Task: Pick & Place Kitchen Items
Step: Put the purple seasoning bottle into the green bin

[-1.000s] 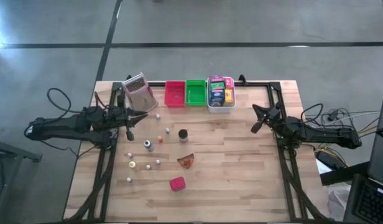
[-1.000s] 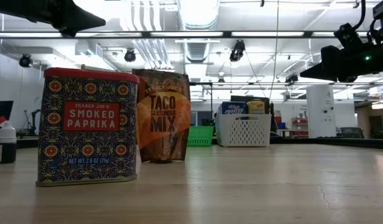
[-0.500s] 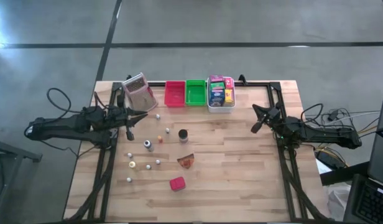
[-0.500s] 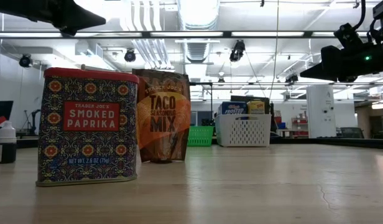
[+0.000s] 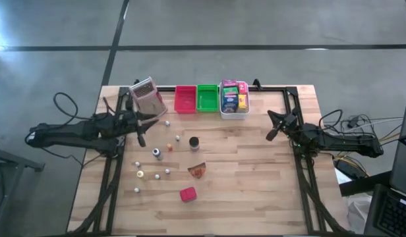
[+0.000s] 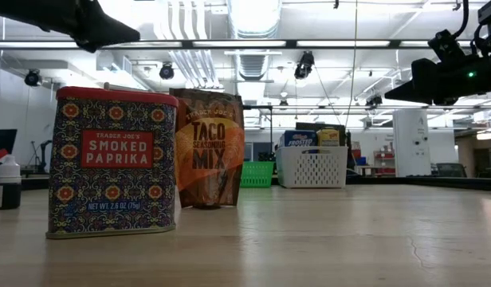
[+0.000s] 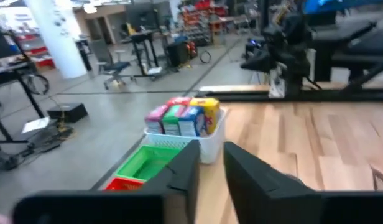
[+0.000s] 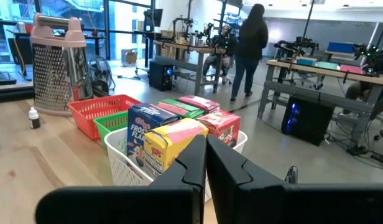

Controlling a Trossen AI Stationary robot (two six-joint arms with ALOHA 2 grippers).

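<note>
Small kitchen items stand scattered on the wooden table in the high view. They are several tiny pale bottles (image 5: 154, 153), a dark jar (image 5: 194, 143), an orange-brown taco mix packet (image 5: 198, 170) and a red-lidded paprika tin (image 5: 187, 194). In the low view the tin (image 6: 111, 163) and the packet (image 6: 210, 147) stand upright. Pink, green, blue and yellow packets fill a white basket (image 5: 233, 112) at the far edge. My left gripper (image 5: 142, 139) hovers over the table's left part near the bottles, its fingers (image 7: 210, 149) slightly open. My right gripper (image 5: 271, 136) waits at the right, shut (image 8: 206, 144).
A metal grater (image 5: 147, 97), a red tray (image 5: 185, 99) and a green tray (image 5: 206, 97) stand along the far edge beside the basket. Bare wood lies between the items and my right arm. A person (image 8: 247, 46) stands in the room beyond the table.
My left gripper has shifted a little toward the table's right, staying above the table. The items have not moved.
</note>
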